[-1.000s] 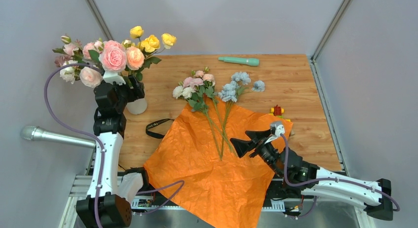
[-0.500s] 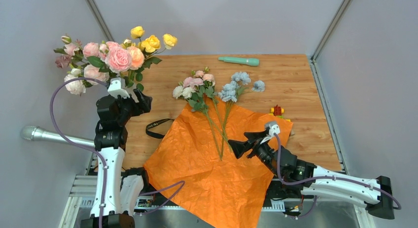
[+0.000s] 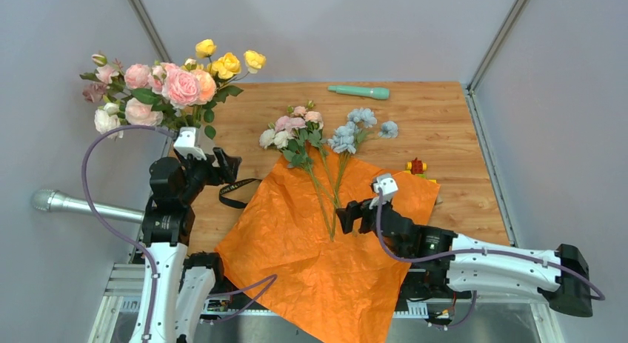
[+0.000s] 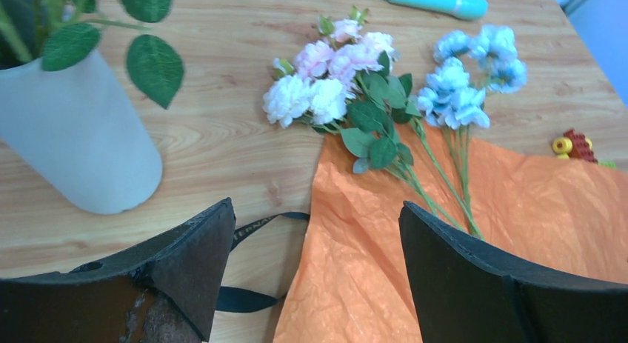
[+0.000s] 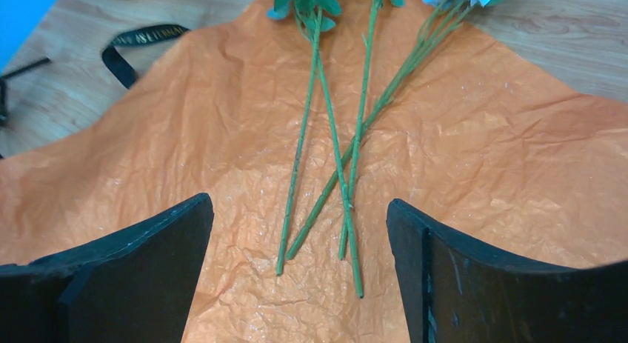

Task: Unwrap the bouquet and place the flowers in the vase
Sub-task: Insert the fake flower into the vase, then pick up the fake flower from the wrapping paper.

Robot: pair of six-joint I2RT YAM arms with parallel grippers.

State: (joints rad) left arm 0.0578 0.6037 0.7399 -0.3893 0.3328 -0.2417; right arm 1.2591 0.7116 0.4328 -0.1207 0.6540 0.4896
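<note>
The bouquet (image 3: 318, 247) lies opened on the wooden table (image 3: 452, 128). Its crinkled orange paper is spread as 1 wide sheet; the near corner runs past the table's edge, and the right arm covers part of its right side.

The vase (image 4: 74, 143) is hard to find from above, where the left arm and leaves hide it. The left wrist view shows it as a smooth, matte off-white cylinder, cut off by the picture's left edge. It holds a full bunch of flowers (image 3: 166, 80) in pink, peach, white and yellow; from the wrist only their leaves show.

2 more clusters lie loose, heads on bare wood and thin green stems crossing on the paper: a pink-and-white cluster (image 3: 292, 128) and a pale blue cluster (image 3: 355, 128). Where the stems overlap they are hard to count.

The left gripper (image 3: 224, 165) stands wide open and empty near the vase, above a black strap (image 3: 237, 191) that is partly hidden behind a finger in the wrist view. The right gripper (image 5: 298, 202) is also spread wide, holding nothing. It hangs low over the stem ends, which show between its fingers without touching them.

A teal stick (image 3: 359, 92) lies near the far edge. Toy blocks (image 3: 417, 166) by the paper's right corner are red, yellow and green. A grey metal tube (image 3: 81, 204) juts out left of the table.
</note>
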